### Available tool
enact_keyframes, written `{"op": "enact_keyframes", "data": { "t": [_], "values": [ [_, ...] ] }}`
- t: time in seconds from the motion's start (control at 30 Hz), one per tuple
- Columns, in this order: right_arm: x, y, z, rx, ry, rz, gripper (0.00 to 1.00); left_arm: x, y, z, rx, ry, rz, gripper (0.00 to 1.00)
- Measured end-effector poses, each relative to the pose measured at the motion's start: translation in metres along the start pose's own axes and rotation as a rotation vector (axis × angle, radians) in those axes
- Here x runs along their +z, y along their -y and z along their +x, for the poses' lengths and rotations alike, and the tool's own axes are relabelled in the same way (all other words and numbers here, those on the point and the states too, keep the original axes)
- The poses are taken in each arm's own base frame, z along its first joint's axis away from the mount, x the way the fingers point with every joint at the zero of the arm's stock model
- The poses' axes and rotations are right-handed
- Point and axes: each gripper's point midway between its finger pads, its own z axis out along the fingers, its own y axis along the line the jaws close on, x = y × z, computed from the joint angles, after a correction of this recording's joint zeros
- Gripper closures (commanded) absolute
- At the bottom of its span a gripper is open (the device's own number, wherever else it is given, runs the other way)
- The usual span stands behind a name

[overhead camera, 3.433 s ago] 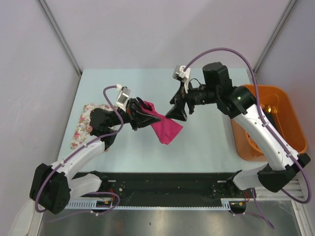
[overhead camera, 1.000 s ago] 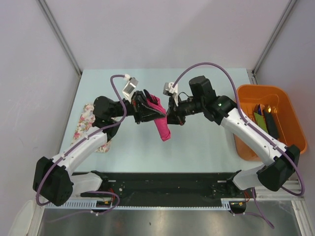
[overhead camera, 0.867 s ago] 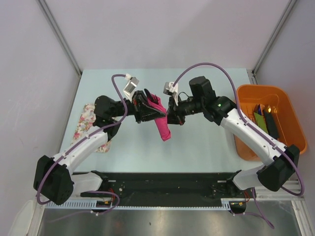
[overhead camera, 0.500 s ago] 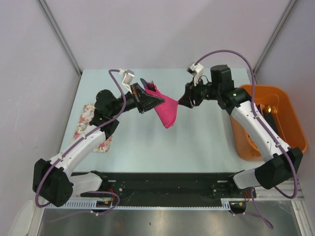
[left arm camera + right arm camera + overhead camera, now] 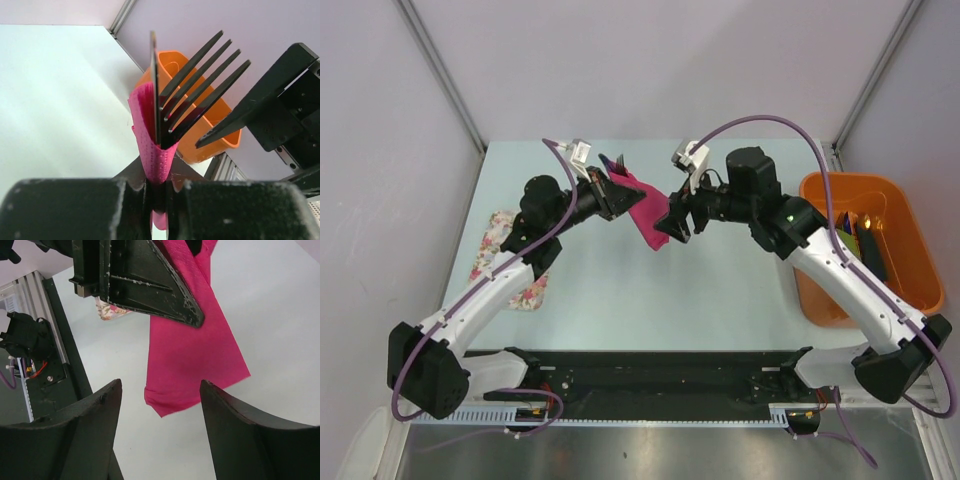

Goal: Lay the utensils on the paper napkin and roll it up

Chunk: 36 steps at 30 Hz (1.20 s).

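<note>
My left gripper [image 5: 612, 190] is shut on the magenta paper napkin [image 5: 646, 214], which is wrapped around the utensils and held above the table. In the left wrist view the gripper [image 5: 159, 186] pinches the napkin [image 5: 150, 145]. A black fork [image 5: 200, 85] and a thin dark blade [image 5: 154, 85] stick up out of it. I see no purple piece. My right gripper [image 5: 672, 222] is open and empty beside the napkin's hanging lower end. In the right wrist view its jaws [image 5: 160, 385] stand wide apart just below the napkin [image 5: 195, 355].
The floral cloth mat [image 5: 505, 255] lies at the table's left, partly under the left arm. The orange tub [image 5: 910, 240] with green and black items stands at the right edge. It also shows in the left wrist view [image 5: 215, 135].
My right gripper pulled away up and right half a second ago and has come back, open, to the napkin's lower end. The left gripper stayed shut on the bundle and moved toward the table's far side.
</note>
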Motion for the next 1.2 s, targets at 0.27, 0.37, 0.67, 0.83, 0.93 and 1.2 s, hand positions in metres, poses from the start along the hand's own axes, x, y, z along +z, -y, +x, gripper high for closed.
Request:
{"op": "enact_keyframes", "data": {
  "t": [0.27,0.37,0.67,0.83,0.93,1.2],
  "values": [
    [0.030,-0.003,0.005,-0.014,0.002,-0.039,0.29,0.000,0.005,-0.002,-0.011,0.006,0.022,1.00],
    [0.038,-0.003,0.011,-0.010,-0.009,-0.052,0.29,0.000,0.014,-0.005,-0.006,0.014,0.059,1.00],
    [0.039,-0.018,0.009,0.004,0.023,-0.162,0.54,-0.004,0.044,-0.011,0.028,0.023,0.217,1.00],
    [0.029,-0.027,0.003,0.036,0.049,-0.221,0.62,-0.009,0.061,-0.011,0.046,0.022,0.313,1.00],
    [0.022,-0.034,-0.003,0.055,0.068,-0.258,0.63,-0.013,0.073,-0.014,0.065,0.026,0.376,1.00],
    [0.009,-0.049,-0.010,0.084,0.083,-0.331,1.00,-0.023,0.094,-0.013,0.093,0.007,0.491,1.00]
  ]
}}
